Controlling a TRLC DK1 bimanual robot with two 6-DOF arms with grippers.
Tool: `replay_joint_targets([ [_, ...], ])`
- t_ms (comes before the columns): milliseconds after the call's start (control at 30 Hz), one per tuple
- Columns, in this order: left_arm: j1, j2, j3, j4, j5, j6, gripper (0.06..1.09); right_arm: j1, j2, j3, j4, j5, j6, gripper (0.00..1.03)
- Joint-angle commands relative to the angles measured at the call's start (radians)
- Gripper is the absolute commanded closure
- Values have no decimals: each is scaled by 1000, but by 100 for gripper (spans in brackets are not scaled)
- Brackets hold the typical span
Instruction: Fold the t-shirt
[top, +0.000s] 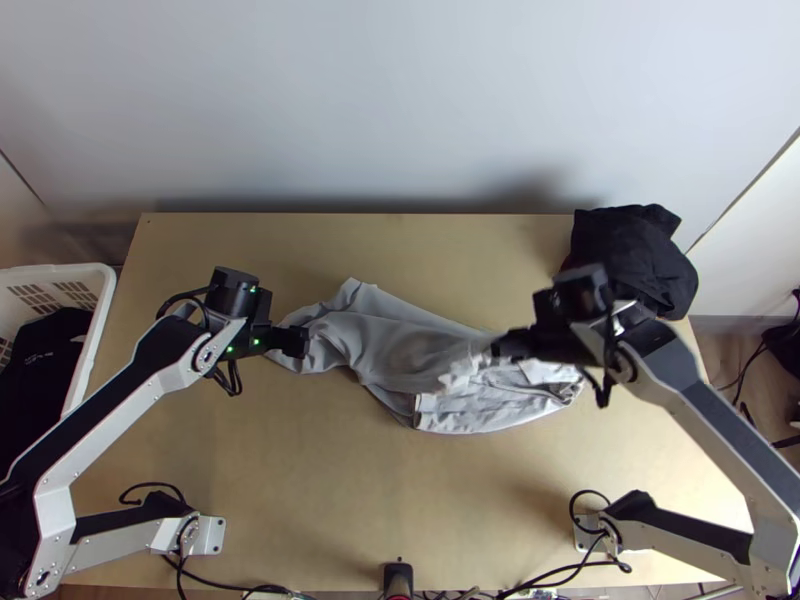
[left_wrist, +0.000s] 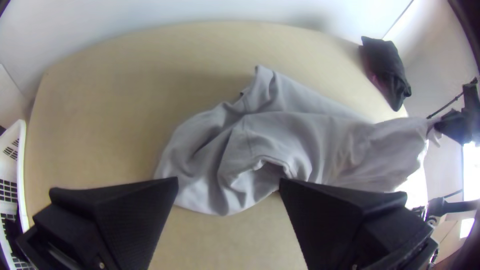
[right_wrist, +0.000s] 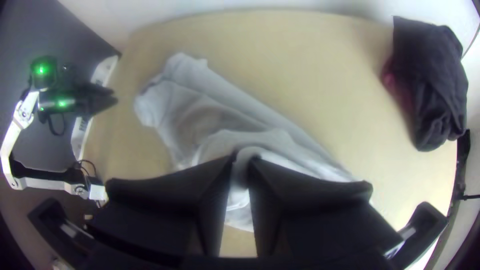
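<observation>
You have the grey t-shirt (top: 385, 330) on the middle of the counter (top: 300, 460), bunched and twisted, with its right part lifted up. Your right claw (right_wrist: 243, 167) is closed on a pinch of this cloth; which part of the shirt it is, I cannot tell. Probably it holds the fabric high so that the weight pulls the creases out and a hidden edge can appear.

Your left claw (left_wrist: 229, 182) is wide, with nothing between its fingers, and it hangs by the shirt's left end. I think this place is useful, because from there it could take a second edge and the two arms could stretch the shirt between them. The shirt must be flat before any fold, so the work seems to be at its beginning. If you pull from one side only, the loose end may slide or roll up more.

The dark cloth (top: 632, 250) lies at the far right corner, perhaps to leave you working room.
</observation>
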Motion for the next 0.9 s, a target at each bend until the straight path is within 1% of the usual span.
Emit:
replay_joint_targets([
  [0, 38, -9, -20, 2, 0, 9, 11, -31, 60, 289, -85, 6, -5, 89],
  [33, 42, -10, -23, 1, 0, 10, 11, -40, 68, 323, -87, 6, -11, 93],
  [67, 42, -15, -30, 1, 1, 12, 11, -48, 73, 352, -84, 6, -13, 93],
  [167, 38, -46, -56, 2, 1, 16, 11, -57, 77, 420, -51, 4, -13, 100],
  [300, 12, -76, -108, 25, 1, 18, 11, -57, 102, 501, -44, 4, -2, 100],
  [467, 5, -63, -186, 110, 0, 35, 11, -55, 108, 561, -41, 4, 10, 100],
  [667, 5, -49, -244, 160, 0, 65, 11, -74, 166, 743, -47, 6, 41, 100],
  [733, -21, -46, -263, 183, 1, 70, 11, -74, 186, 788, -50, 20, 47, 100],
  [867, -133, -49, -258, 180, 1, 76, 11, -74, 209, 826, -48, 47, 61, 100],
])
